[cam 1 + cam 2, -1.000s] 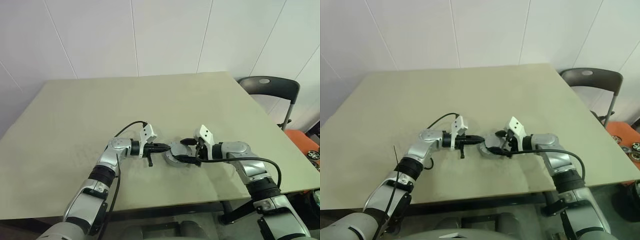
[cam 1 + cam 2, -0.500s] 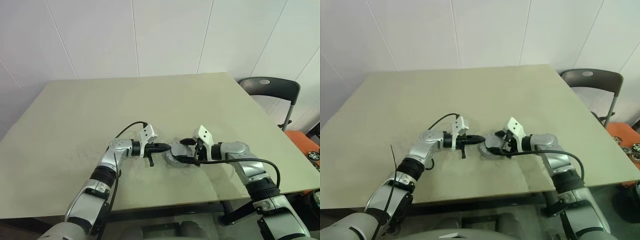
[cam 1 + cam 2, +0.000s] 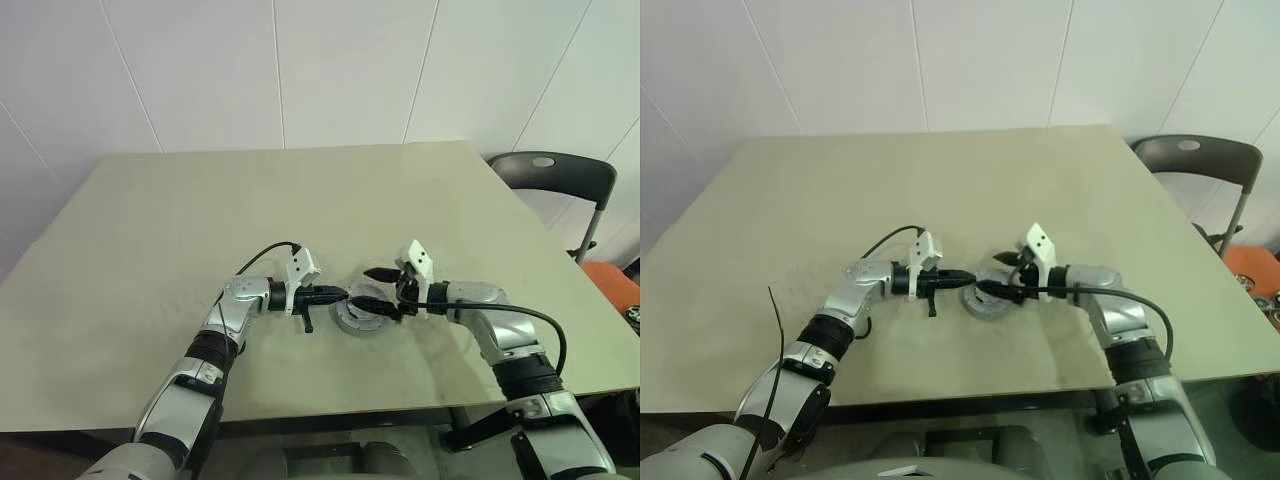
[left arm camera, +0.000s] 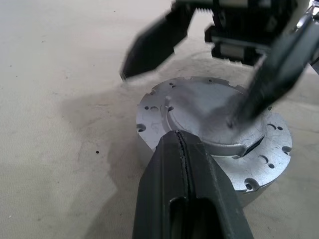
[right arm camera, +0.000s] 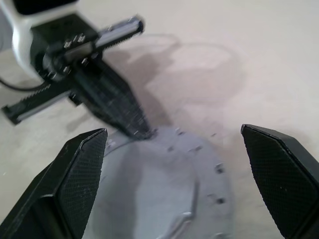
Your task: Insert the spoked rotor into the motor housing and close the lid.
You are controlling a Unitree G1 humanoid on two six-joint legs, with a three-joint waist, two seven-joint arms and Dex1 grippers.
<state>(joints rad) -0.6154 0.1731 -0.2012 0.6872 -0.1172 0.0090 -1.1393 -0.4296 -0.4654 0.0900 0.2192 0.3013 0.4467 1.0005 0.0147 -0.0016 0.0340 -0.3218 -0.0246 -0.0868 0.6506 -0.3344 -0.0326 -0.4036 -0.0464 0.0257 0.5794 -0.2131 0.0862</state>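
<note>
The motor housing (image 3: 362, 314) stands near the middle of the table, a short round grey cup. The lid (image 4: 199, 107) lies flat on top of it, closing it. The spoked rotor is hidden. My left gripper (image 3: 340, 296) is shut with nothing in it, and its tip (image 4: 178, 137) rests at the housing's left rim. My right gripper (image 3: 380, 292) comes in from the right and hangs open just above the lid (image 5: 149, 184), one finger on each side of it, holding nothing. One of its fingers (image 4: 269, 74) reaches down close to the lid's top.
The beige table (image 3: 180, 230) spreads wide around the housing, and its front edge runs just below both arms. A black chair (image 3: 552, 176) stands past the table's right back corner. An orange thing (image 3: 616, 286) lies on the floor at right.
The camera has shifted a little. My right gripper, still open, has lifted slightly from beside the housing to just above the lid. The left gripper has kept its place.
</note>
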